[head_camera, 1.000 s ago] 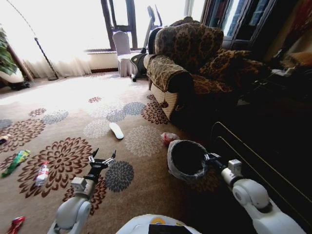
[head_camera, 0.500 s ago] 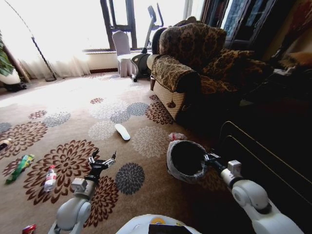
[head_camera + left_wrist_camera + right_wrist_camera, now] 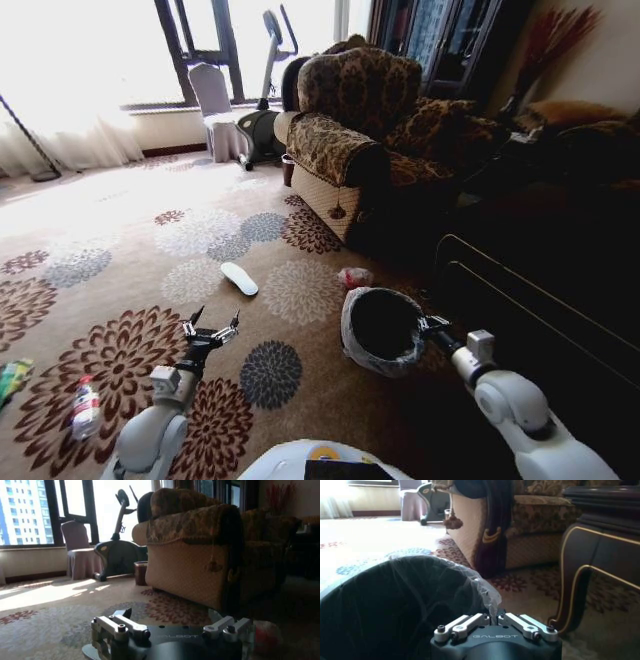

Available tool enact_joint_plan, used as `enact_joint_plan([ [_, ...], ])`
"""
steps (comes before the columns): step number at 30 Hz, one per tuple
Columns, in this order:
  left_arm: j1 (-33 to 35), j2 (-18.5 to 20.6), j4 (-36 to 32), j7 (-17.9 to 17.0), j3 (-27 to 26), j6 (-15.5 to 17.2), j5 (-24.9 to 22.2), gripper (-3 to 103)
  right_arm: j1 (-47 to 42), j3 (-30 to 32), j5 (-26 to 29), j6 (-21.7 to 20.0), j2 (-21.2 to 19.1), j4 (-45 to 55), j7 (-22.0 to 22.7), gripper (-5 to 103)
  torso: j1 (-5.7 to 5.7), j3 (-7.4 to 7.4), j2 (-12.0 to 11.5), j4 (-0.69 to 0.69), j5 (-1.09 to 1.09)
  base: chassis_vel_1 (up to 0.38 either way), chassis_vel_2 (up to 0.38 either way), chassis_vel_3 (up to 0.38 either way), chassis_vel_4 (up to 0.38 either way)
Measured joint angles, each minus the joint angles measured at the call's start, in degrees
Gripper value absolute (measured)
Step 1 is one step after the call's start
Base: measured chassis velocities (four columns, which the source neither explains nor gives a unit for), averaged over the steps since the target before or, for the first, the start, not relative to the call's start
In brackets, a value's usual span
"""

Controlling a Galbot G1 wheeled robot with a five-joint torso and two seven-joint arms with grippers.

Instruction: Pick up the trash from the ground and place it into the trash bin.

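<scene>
Your right tool (image 3: pixel 428 324) is pinched shut on the translucent grey liner of the round dark trash bin (image 3: pixel 378 330); keep that grip firm so it doesn't tear. Your left tool (image 3: pixel 210 329) hangs spread wide and empty above the flowered carpet (image 3: pixel 130 240). Beyond the bin's far rim lies a red-and-white wad (image 3: pixel 354 277): carry the bin close to it.

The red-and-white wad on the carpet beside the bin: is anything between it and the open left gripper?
Nothing visible blocks it. Bare flower-patterned carpet lies between the open left gripper and the red-and-white wad. The dark round bin with its grey bag liner, held at its rim by the right gripper, stands beside that path.
</scene>
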Motion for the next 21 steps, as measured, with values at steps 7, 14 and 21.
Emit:
enact_joint_plan([
  [7, -0.1, 0.1, 0.5, 0.4, 0.1, -0.2, -0.1, 100, -0.1, 0.1, 0.0, 0.1, 0.7, 0.0, 0.0, 2, 0.00, 0.00, 0.0, -0.01, 0.00, -0.137, -0.135, -0.106, -0.102],
  [14, -0.2, 0.1, 1.2, 1.2, -0.1, -1.4, -1.2, 100, 0.0, 0.2, -0.1, 1.2, 1.3, -0.4, 0.0, 2, 0.00, 0.00, 0.0, -0.02, -0.02, -0.099, -0.112, -0.117, -0.100],
  [21, -0.2, 0.2, 2.3, 2.0, -0.2, -1.8, -2.0, 100, 0.2, 0.2, -0.3, 1.0, 1.1, -0.8, 0.0, 2, 0.00, 0.00, 0.0, 0.04, -0.02, -0.022, -0.026, -0.033, -0.030],
])
